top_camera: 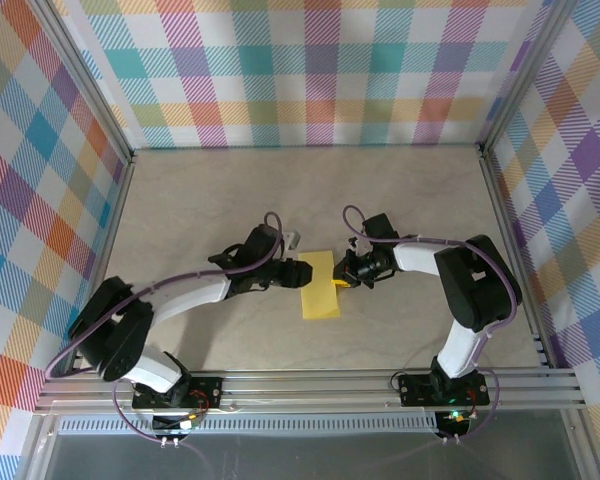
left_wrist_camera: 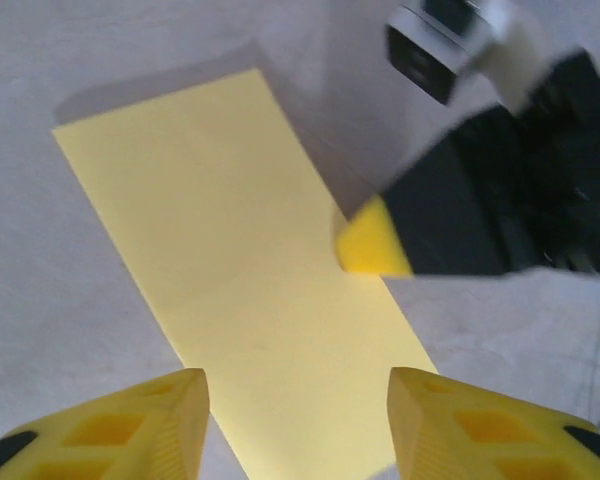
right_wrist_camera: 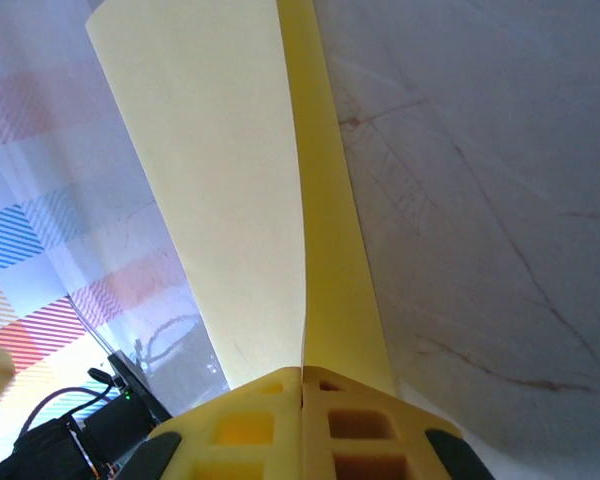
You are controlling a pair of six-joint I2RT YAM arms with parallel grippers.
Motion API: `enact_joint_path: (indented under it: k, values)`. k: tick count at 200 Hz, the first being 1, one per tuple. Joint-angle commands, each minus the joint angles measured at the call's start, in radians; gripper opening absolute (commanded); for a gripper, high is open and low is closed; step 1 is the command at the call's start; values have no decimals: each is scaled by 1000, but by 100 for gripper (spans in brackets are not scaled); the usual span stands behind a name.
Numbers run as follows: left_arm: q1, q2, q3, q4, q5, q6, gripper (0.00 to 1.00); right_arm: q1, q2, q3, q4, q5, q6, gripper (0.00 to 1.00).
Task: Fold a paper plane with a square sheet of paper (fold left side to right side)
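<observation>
The square sheet of paper [top_camera: 320, 286] lies mid-table as a narrow yellow rectangle, doubled over lengthwise. My right gripper [top_camera: 343, 280] is at its right long edge, shut on that edge; in the right wrist view the sheet [right_wrist_camera: 230, 180] runs straight out of the closed seam of the gripper [right_wrist_camera: 302, 376], one layer lifted. My left gripper [top_camera: 302, 272] sits at the sheet's left edge. In the left wrist view it [left_wrist_camera: 298, 420] stands open above the near part of the sheet [left_wrist_camera: 250, 270], nothing between its fingers, and the right gripper's yellow fingertip [left_wrist_camera: 372, 242] touches the sheet's right long edge.
The pale marbled tabletop [top_camera: 310, 190] is walled by checked panels [top_camera: 310, 70] at the back and sides. An aluminium rail [top_camera: 310, 385] runs along the near edge by the arm bases. The two grippers face each other closely across the sheet.
</observation>
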Motion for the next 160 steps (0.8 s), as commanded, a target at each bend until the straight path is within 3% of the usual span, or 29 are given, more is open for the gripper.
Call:
enact_joint_path:
  k: [1,41,82,160]
  values:
    - [-87,-71,-37,-60,-111,86,57,-8,-27,32,-42,-24,31,0]
    - [-274,-67,-2,-119,-293,146,66,-8,-24,47,-52,-28,44,0]
    - [-388,71,105,-165,-417,177,69,-8,-23,47,-53,-27,49,0]
    - [-442,307,286,-294,-612,161,72,-8,-25,49,-54,-27,49,0]
